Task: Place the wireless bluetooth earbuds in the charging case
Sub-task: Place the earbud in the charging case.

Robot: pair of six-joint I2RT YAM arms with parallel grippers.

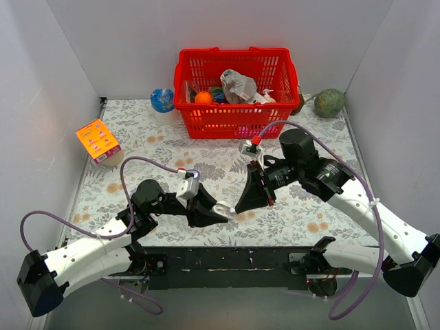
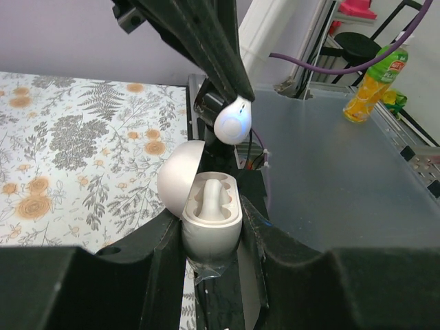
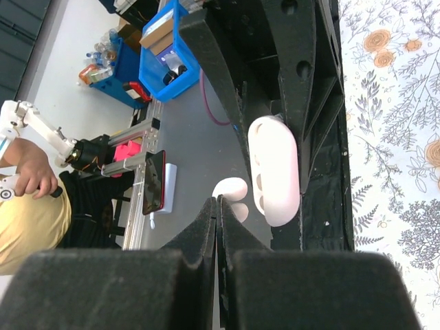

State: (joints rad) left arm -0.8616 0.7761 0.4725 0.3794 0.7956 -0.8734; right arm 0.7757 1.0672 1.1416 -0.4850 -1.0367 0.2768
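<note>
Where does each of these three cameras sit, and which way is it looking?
Top: above and behind, looking down on the mat and basket; both arms show.
Left wrist: on the left arm, looking along the left pincer at the open case it grips.
Right wrist: on the right arm, looking along the right pincer at its earbud.
Both wrist views share case and earbud.

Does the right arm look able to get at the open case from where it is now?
Probably yes. The left gripper holds the case with its lid open and its inside facing the right gripper, which pinches an earbud close to it, with nothing between them.
</note>
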